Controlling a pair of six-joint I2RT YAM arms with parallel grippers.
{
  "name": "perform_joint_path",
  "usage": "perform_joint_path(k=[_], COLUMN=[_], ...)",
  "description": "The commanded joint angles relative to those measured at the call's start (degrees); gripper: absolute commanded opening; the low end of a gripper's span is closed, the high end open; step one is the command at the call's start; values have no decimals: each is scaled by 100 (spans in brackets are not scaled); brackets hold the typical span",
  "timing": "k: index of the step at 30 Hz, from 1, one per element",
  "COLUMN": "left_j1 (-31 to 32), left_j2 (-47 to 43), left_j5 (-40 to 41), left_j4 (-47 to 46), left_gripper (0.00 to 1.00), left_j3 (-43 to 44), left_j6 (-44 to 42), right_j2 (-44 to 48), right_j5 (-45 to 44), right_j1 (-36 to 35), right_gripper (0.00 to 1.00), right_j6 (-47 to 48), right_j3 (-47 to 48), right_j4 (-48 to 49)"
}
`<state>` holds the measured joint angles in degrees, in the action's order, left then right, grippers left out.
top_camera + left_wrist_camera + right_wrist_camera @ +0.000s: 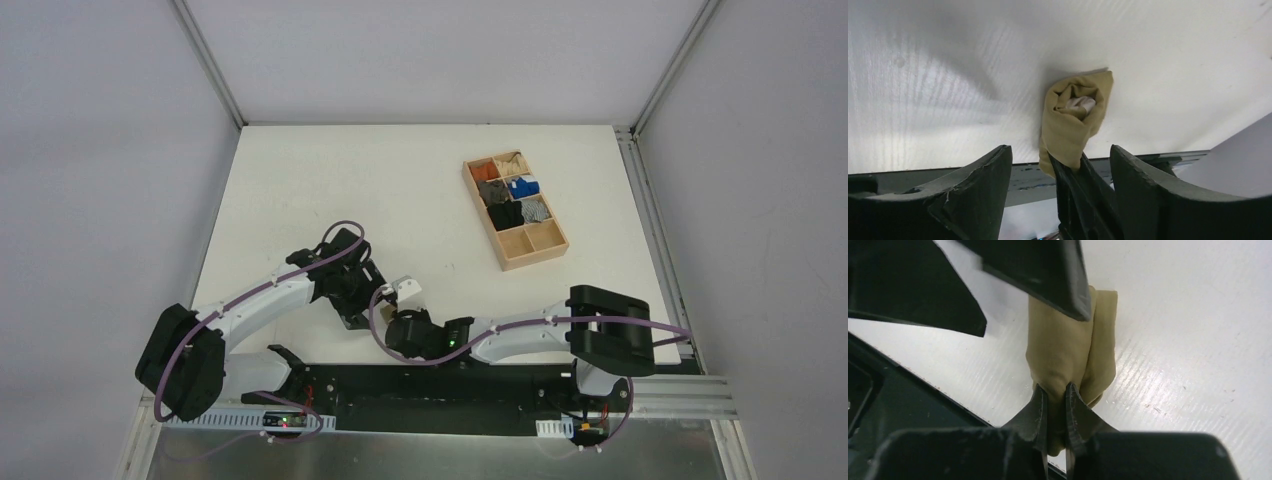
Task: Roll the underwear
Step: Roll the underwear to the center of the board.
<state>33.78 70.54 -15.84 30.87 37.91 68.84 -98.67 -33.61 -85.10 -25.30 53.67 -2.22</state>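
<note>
Right pincer (pixel 1055 388) clamped on the rolled underwear (pixel 1063 340), left pincer (pixel 1060 150) spread apart close by it

Far and left parts of table (pixel 300 180) wide open, easy pass. Wooden tray (pixel 537 257) blocks far right. Near-centre cramped: left gripper (pixel 1060 150) spread around underwear (pixel 1075 120), right gripper (pixel 1055 390) pinching it, barely any gap.

Reaches in low from the left with the left gripper (pixel 1060 150) spread wide near the near edge of the table (pixel 300 180), and from the right pinches the underwear (pixel 1063 355) between the nearly closed fingers of the right gripper (pixel 1053 389), forearm stretched leftward.
</note>
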Motion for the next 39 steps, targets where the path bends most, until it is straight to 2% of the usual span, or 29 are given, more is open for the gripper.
perform_joint_path(k=[1, 6, 10, 13, 14, 16, 19, 23, 25, 27, 31, 33, 35, 36, 37, 38, 39], left_j1=[-17, -38, -32, -38, -38, -35, -29, -30, -30, -29, -29, -35, -30, -33, -30, -29, -29], left_j2=[-423, -525, -644, -738, -738, -697, -518, -229, -64, 66, 216, 254, 291, 302, 315, 325, 325], left_j5=[199, 86, -153, -384, -472, -609, -753, -813, -792, -774, -743, -762, -807, -824, -838, -842, -838], left_j4=[198, 59, -311, -796, -978, -1238, -1530, -1864, -1933, -1989, -2041, -2041, -2033, -2034, -2026, -2003, -1953], left_gripper=[75, 75, 68, 68, 68, 69, 74, 72, 65, 54, 23, 3, 0, 0, 0, 0, 0], left_j3=[146, 68, -199, -520, -608, -782, -903, -960, -962, -963, -932, -903, -878, -874, -873, -865, -850], left_j6=[20, -43, -102, -114, -116, -137, -208, -358, -385, -395, -424, -396, -353, -319, -299, -274, -258], right_j2=[472, 665, 572, 352, 264, 33, -284, -394, -361, -312, -92, 126, 478, 701, 933, 1173, 1388], right_j5=[1824, 3270, 3394, 3394, 4532, 5154, 5579, 5735, 5734, 5717, 5561, 5385, 5057, 4868, 4868, 4147, 3575], right_j1=[496, 1136, 1609, 1864, 1939, 2089, 2252, 2316, 2335, 2348, 2352, 2351, 2311, 2261, 2196, 2091, 1929], right_gripper=[0, 0, 0, 0, 0, 0, 0, 0, 0, 0, 1, 23, 40, 44, 44, 53, 58], right_j6=[-533, -975, -1003, -1003, -1433, -1737, -2028, -2160, -2163, -2159, -2065, -1935, -1702, -1536, -1536, -1109, -866], right_j3=[-825, -1496, -1863, -2021, -2067, -2186, -2335, -2390, -2420, -2448, -2482, -2441, -2327, -2232, -2120, -1983, -1829], right_j4=[1151, 2229, 2966, 3411, 3603, 4104, 4751, 5021, 5029, 4967, 4504, 3991, 3229, 2718, 2226, 1705, 1224])
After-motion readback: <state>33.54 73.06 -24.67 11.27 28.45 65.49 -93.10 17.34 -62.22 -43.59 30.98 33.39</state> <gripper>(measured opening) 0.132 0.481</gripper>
